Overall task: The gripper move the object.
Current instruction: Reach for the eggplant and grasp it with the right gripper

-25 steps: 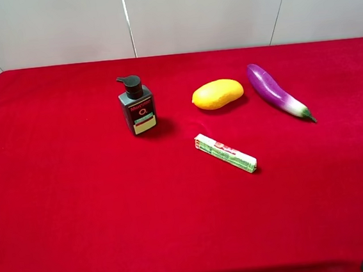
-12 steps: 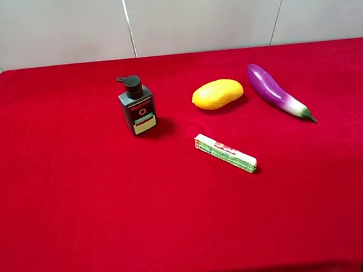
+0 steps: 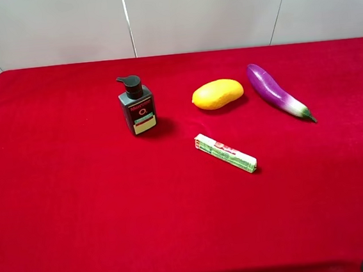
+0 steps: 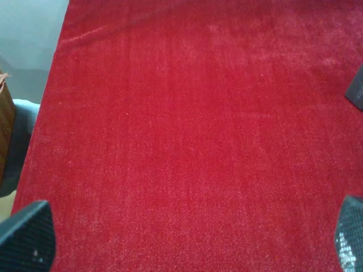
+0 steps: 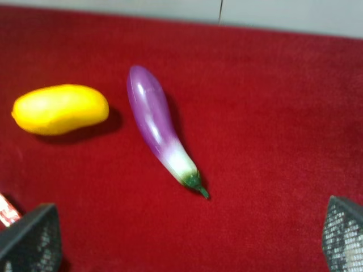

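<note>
On the desk (image 3: 80,216), glossy eggplant (image 3: 273,90) is looking firm but slippery, wanting mid-body grip; right hand (image 5: 186,241) is gaping wide, empty.

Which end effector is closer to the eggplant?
Right. The right end effector faces the eggplant, which lies on its side of the table. The left end effector is over a bare part on the other side.
</note>
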Robot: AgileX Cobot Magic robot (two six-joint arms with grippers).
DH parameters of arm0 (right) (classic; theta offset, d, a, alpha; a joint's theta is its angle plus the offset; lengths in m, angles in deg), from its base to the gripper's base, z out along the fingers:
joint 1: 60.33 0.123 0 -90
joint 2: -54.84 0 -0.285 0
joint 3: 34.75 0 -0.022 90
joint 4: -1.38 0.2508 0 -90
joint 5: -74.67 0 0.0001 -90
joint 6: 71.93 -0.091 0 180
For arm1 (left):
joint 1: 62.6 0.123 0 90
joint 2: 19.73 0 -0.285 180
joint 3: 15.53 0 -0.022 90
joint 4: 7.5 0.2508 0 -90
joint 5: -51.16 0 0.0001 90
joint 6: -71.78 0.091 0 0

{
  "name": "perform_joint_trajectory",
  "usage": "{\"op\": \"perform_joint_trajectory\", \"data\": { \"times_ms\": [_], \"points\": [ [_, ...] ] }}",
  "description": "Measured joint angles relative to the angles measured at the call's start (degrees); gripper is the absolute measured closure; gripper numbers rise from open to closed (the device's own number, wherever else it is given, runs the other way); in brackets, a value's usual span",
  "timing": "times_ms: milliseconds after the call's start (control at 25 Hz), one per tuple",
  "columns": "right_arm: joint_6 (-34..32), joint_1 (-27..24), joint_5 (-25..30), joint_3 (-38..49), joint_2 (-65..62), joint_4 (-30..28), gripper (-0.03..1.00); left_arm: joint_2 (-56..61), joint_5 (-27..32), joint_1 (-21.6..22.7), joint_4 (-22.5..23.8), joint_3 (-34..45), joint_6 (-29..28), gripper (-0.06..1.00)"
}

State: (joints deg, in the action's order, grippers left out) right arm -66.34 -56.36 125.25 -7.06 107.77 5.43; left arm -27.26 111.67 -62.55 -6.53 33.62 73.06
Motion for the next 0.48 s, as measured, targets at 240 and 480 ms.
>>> {"op": "perform_joint_trajectory", "data": {
  "times_ms": [240, 480],
  "points": [
    [4.74, 0.0, 0.06, -5.96, 13.27, 0.59, 0.27, 0.0, 0.0, 0.0, 0.0, 0.0, 0.0, -0.04],
    [9.77, 0.0, -0.07, -10.49, 25.1, 1.55, 0.27, 0.0, 0.0, 0.0, 0.0, 0.0, 0.0, -0.04]
  ]
}}
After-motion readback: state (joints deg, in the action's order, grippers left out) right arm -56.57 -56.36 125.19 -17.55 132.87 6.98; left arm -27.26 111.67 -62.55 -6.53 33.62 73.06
